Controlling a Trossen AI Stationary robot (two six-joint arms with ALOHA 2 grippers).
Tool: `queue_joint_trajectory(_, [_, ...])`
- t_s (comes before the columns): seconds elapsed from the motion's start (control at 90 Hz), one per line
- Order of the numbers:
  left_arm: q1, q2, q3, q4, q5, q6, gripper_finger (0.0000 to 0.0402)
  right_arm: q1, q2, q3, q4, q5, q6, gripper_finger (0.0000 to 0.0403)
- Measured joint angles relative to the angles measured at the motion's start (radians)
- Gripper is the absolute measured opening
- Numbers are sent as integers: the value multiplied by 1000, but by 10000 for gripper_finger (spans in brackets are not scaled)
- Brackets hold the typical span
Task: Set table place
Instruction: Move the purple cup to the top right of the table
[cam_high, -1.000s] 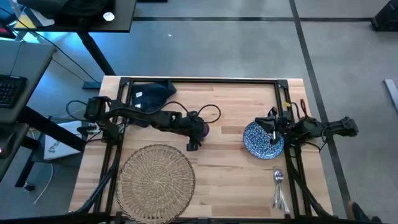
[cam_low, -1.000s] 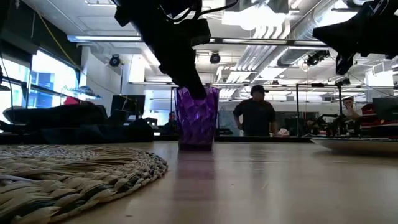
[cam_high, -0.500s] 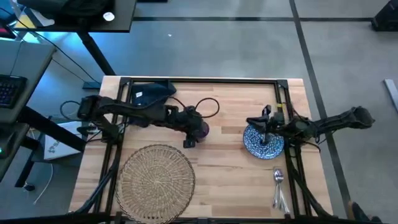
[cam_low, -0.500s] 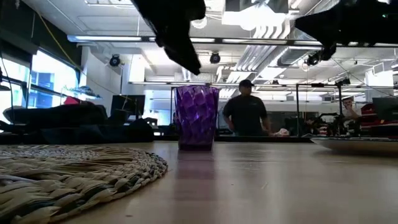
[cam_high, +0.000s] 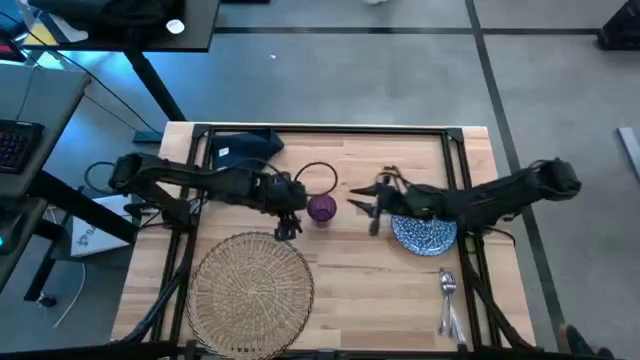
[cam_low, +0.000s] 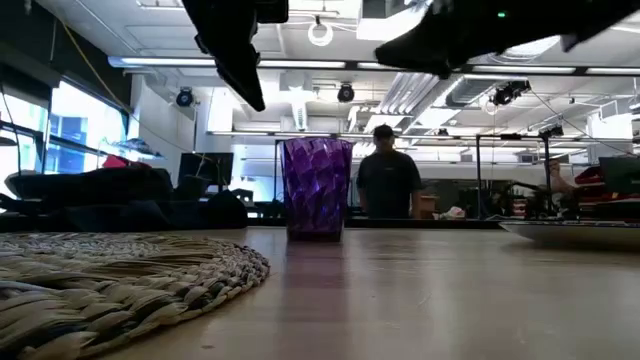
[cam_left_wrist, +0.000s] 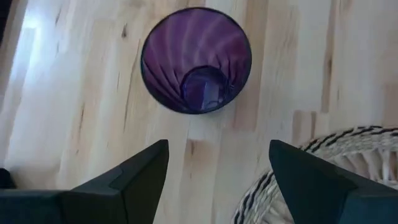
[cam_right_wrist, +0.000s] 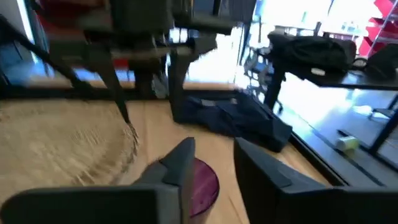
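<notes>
The small purple cup (cam_high: 321, 208) stands upright on its base on the wooden table (cam_high: 350, 270); it also shows in the low view (cam_low: 317, 190). My left gripper (cam_high: 287, 225) hovers open just left of the cup, above the table; its wrist view looks down into the cup (cam_left_wrist: 196, 59). My right gripper (cam_high: 365, 207) reaches in from the right, open, its fingers short of the cup (cam_right_wrist: 202, 183). The speckled plate (cam_high: 425, 232) lies flat under the right arm. The wicker mat (cam_high: 250, 285) lies at the near left.
A dark navy napkin (cam_high: 240, 150) lies bunched at the far left of the table. Silver cutlery (cam_high: 448, 300) lies near the right front corner. A black cable (cam_high: 318, 172) loops beside the cup. A person (cam_low: 385, 185) stands in the room beyond.
My left gripper has come off the cup's rim, risen and drawn back toward the table's left and near edge; the cup stays upright in place. My right gripper has left the plate and travelled toward the table's left, toward the cup.
</notes>
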Motion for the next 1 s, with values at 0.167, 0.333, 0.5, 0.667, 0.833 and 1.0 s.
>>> queue_joint_trajectory(0.167, [-15,2,-54,74,-2,19,259,0,38,150,-231,0,-43,130])
queue_joint_trajectory(0.333, [-27,2,-114,169,-4,26,259,0,23,243,-426,0,-43,138])
queue_joint_trajectory(0.5, [-28,1,-165,300,2,56,259,0,13,285,-512,0,-43,138])
queue_joint_trajectory(0.667, [-28,2,-205,424,0,96,259,1,6,334,-635,12,-56,138])
queue_joint_trajectory(0.833, [-27,37,-218,560,3,133,259,1,6,384,-766,45,-68,138])
queue_joint_trajectory(1.0, [-8,91,-218,665,89,146,259,1,6,411,-847,49,-66,138])
